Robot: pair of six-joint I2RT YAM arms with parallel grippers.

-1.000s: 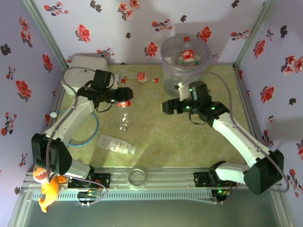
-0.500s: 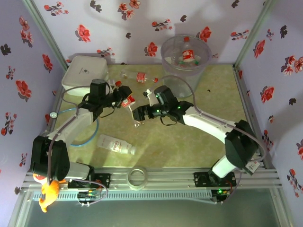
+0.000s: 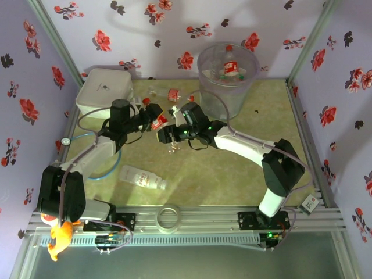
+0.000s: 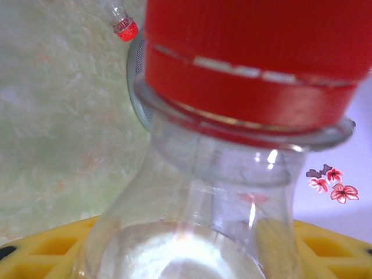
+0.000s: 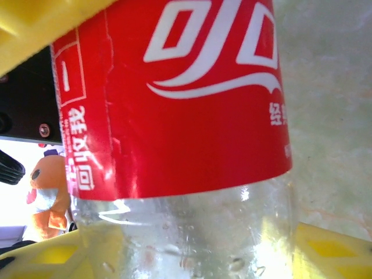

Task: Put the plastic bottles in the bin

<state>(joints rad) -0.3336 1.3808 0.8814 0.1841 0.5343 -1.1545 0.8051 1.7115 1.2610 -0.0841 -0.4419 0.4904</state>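
Held bottle: red label and red cap, held left of centre on the worktop, with both grippers at it.
Bin: stood at the back, at 2 o'clock from the held bottle and well apart from it. A few bottles lay inside.
Other bottles: a white-label bottle lay on the worktop at 6 o'clock from the held one, and a far bottle lay at 1 o'clock.
Risk: this looked like a hand-over between the arms. If the left let go before the right had a firm hold, the smooth, round bottle would likely slip out and roll away. If both arms pulled at once, they could squash or twist it.
Left gripper: partly open and clamped on the held bottle from 9 o'clock. Its yellow fingers sat on the clear body below the neck.
Right gripper: reached in from 3 o'clock with the held bottle's clear lower body between its yellow fingers. I could not tell whether it was already squeezing.
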